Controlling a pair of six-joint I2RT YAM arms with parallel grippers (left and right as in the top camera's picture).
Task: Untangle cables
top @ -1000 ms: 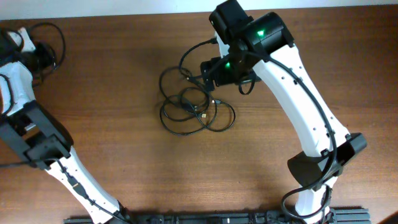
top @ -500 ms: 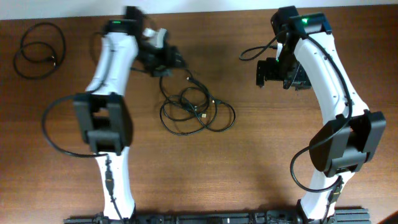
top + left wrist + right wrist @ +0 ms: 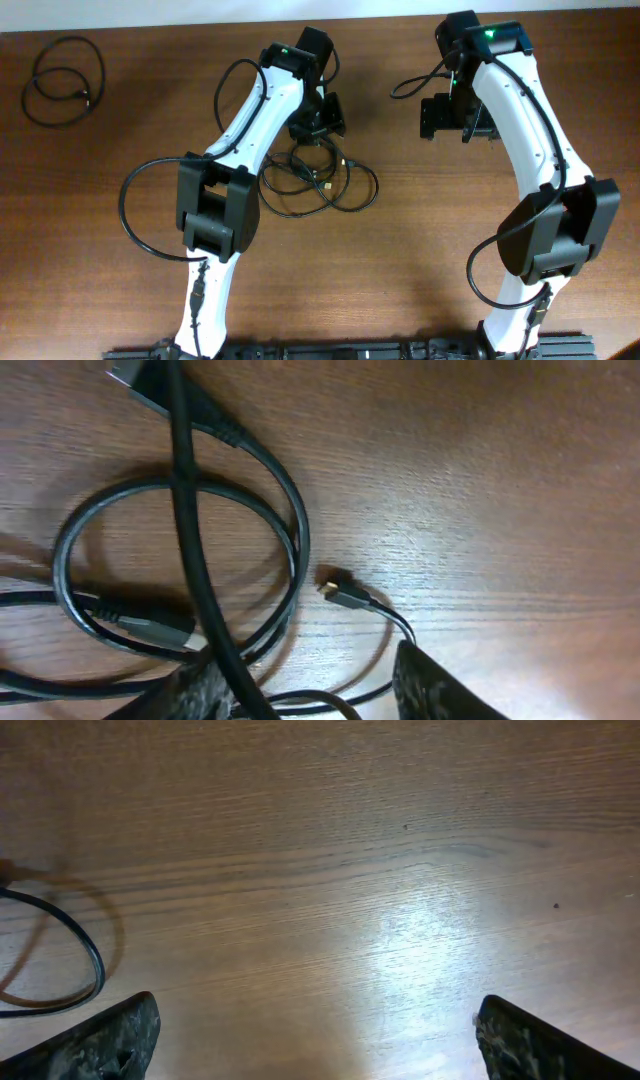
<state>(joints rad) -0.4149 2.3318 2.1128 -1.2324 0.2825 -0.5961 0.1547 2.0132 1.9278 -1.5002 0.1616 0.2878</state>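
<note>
Left gripper [image 3: 305, 675], fingers spread, hung over the tangled cables [image 3: 318, 182] in the middle of the table [image 3: 420, 260]. They looked light, limp and slick, best pinched behind a stiff plug [image 3: 345, 596] or on an outer loop. Right gripper [image 3: 318, 1020] stood open and empty; one cable [image 3: 62, 78] lay well apart, far left.

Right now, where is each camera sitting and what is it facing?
Overhead: above the table, looking straight down; left arm, right arm, cables.
Left wrist: on the left gripper, facing down at the cables; own fingertips at bottom edge.
Right wrist: on the right gripper, facing the wooden table; own fingertips in bottom corners.
Shared: overhead and left wrist both show the cables.
</note>
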